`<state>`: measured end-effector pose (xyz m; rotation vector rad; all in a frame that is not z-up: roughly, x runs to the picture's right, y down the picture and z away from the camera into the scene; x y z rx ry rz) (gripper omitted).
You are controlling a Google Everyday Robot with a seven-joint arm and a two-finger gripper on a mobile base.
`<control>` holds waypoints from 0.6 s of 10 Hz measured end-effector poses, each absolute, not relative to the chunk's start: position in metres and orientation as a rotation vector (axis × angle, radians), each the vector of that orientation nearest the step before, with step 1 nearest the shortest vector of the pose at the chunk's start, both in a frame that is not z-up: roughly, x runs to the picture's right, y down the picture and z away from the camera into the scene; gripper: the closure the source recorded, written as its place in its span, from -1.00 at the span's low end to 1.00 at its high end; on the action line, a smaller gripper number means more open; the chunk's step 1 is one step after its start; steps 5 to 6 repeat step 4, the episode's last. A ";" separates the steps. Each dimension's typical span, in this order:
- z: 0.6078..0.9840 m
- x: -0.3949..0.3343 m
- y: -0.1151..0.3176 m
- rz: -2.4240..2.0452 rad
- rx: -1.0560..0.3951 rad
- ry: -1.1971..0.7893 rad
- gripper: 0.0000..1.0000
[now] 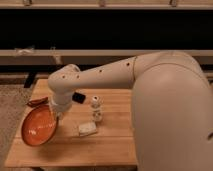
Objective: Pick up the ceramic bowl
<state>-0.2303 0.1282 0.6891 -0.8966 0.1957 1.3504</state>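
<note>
Looking at it now, the ceramic bowl (39, 125) is held tilted in the air above the surface's (107, 147) left end, and the end effector (54, 114) is clamped on its right rim, so lifting goes straight up.

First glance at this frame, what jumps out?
The big white robot arm fills the right side and stretches left across the wooden table. At its end the gripper sits at the right rim of the ceramic bowl, which is tilted. A small white figurine stands mid-table.
</note>
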 end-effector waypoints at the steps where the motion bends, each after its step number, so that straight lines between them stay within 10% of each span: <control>1: 0.681 -0.229 0.120 1.340 -0.912 0.167 1.00; 6: 0.673 -0.227 0.113 1.320 -0.926 0.143 1.00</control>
